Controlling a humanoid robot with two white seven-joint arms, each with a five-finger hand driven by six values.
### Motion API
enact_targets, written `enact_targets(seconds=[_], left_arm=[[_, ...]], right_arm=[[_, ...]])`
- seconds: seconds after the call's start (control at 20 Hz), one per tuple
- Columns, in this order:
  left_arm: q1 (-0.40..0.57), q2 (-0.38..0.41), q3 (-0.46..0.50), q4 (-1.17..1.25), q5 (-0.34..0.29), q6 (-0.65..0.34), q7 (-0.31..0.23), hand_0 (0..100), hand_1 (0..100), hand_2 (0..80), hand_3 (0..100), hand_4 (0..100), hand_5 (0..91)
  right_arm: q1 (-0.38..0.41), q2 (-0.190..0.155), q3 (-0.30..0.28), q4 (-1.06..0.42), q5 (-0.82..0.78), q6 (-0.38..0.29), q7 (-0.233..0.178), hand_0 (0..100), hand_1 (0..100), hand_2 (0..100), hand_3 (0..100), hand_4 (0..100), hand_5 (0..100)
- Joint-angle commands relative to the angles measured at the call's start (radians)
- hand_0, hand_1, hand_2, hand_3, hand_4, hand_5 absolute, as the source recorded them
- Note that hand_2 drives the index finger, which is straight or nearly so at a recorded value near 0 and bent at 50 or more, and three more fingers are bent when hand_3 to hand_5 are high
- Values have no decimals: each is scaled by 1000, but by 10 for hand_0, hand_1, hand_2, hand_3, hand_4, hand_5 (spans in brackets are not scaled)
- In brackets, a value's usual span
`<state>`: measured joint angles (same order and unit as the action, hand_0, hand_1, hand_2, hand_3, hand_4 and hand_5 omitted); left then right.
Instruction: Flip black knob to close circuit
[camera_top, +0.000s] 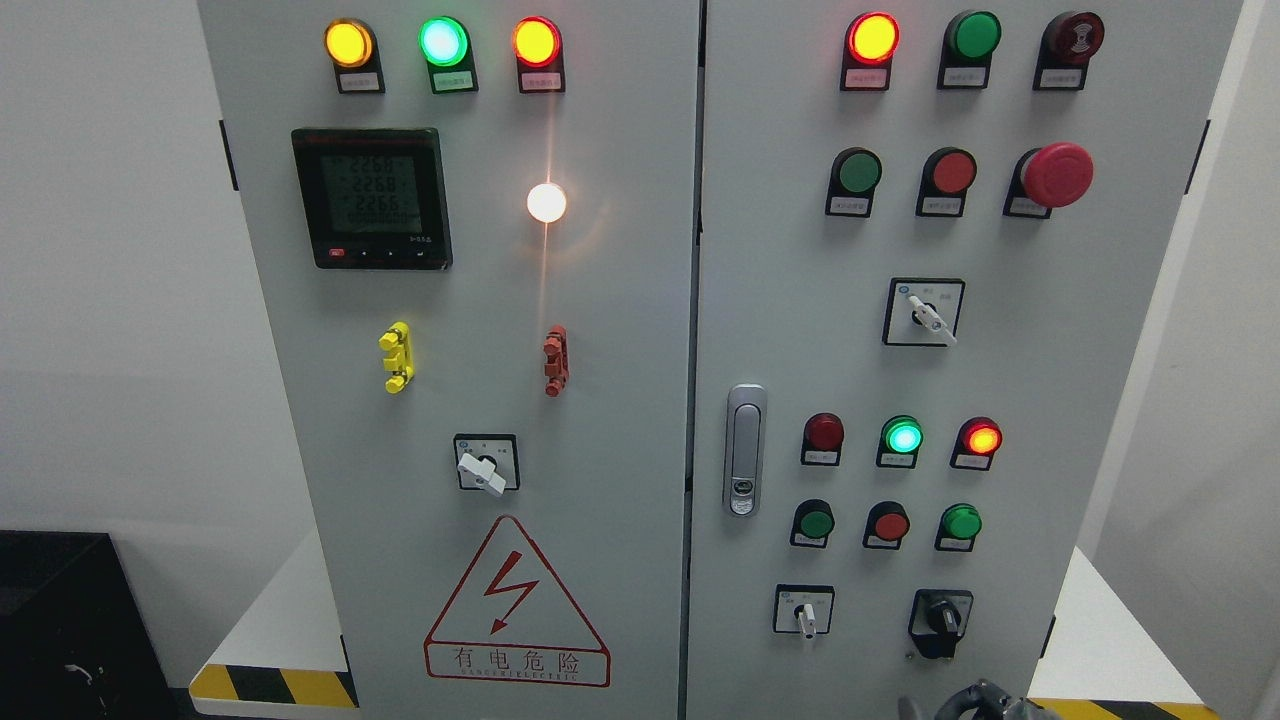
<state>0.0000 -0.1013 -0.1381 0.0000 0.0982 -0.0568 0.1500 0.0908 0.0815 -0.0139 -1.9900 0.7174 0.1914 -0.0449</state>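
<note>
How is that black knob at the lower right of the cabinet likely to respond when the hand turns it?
The black knob is panel-mounted on the right door, so it should rotate in place rather than shift or lift. Its raised bar looks rigid and narrow, probably needing a pinch; smooth plastic may slip. The hand, barely visible at the bottom edge, sits just below it.

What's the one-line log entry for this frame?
target: black knob, lower right panel | contact: none | robot hand: partly visible at bottom edge below knob, side unclear | step: flip not yet done
</note>
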Motion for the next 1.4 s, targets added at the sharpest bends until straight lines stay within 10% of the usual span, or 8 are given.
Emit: enact_targets(seconds=[0.0, 0.55, 1.35], left_arm=[[23, 0, 0, -29, 0, 0, 0, 120, 556, 0, 0, 0, 0], [23, 0, 0, -29, 0, 0, 0, 120, 556, 0, 0, 0, 0], [23, 0, 0, -29, 0, 0, 0, 120, 556, 0, 0, 0, 0]], right_arm=[[81, 38, -12, -72, -220, -52, -50, 0, 57, 307, 514, 494, 459], [152, 35, -15, -73, -715, -150, -72, 0, 27, 103, 254, 183, 78], [202, 32, -26, -79, -799, -219, -16, 0, 0, 23, 139, 98, 0]])
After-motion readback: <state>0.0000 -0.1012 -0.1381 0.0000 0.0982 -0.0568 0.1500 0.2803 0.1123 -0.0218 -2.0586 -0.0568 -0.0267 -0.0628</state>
